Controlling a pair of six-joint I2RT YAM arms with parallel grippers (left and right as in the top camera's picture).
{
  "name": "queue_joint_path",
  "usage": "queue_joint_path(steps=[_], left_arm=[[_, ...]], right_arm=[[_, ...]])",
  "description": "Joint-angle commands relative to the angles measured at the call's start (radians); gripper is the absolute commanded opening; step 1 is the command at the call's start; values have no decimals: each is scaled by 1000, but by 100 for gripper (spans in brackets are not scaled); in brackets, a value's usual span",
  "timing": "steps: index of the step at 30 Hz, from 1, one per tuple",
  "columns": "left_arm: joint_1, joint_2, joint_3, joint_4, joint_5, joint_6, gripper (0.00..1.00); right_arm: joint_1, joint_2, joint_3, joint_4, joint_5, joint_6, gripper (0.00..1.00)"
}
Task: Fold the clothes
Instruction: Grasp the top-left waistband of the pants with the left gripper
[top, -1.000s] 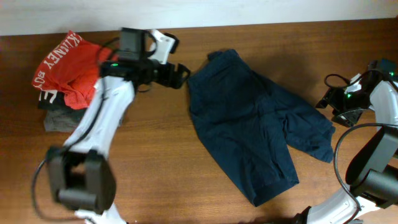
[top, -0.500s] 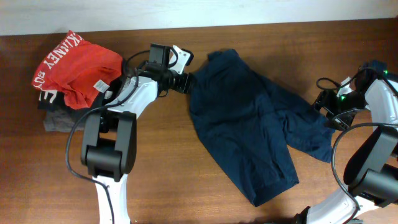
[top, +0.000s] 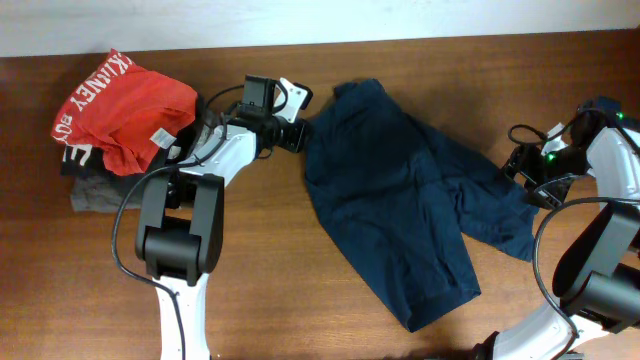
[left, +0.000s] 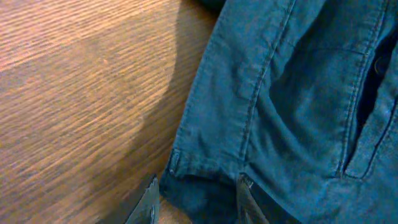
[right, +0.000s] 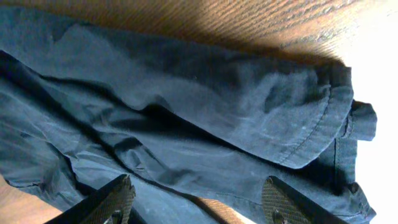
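Clothes (top: 400, 200) lie spread flat on the table (top: 250, 270), centre of the overhead frame. The long axis runs diagonally from the waistband end at upper centre down to the leg hems at lower right.

Left gripper (left: 198, 196) is at the garment's upper-left corner. In the wrist view its fingers stand either side of that stitched corner, partly apart w/ the cloth between them. The tips sit at the very bottom edge of the frame, so I can't tell if they're biting the fabric or only bracketing it. From this gripper the rest of the garment goes off to the right and downward in the overhead.

Right gripper (right: 200, 194) sits at the far right edge of the cloth, by a leg hem. Its fingers are spread wide above the fabric, holding nothing.

As I read it, each arm has the end nearest it, left on the waistband and right on the leg. A fold would then bring one end across along that diagonal. Left grip needs confirming first.

Red garment (top: 120, 105) is at upper left, well apart.
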Motion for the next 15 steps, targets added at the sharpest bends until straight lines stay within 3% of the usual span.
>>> queue_joint_path(steps=[1, 3, 15], left_arm=[[-20, 10, 10, -17, 25, 6, 21], [-20, 6, 13, -32, 26, 5, 0], [63, -206, 258, -355, 1, 8, 0]], right_arm=[[6, -13, 2, 5, -9, -10, 71], [6, -13, 2, 4, -9, -10, 70], [6, -13, 2, -11, -6, -10, 71]])
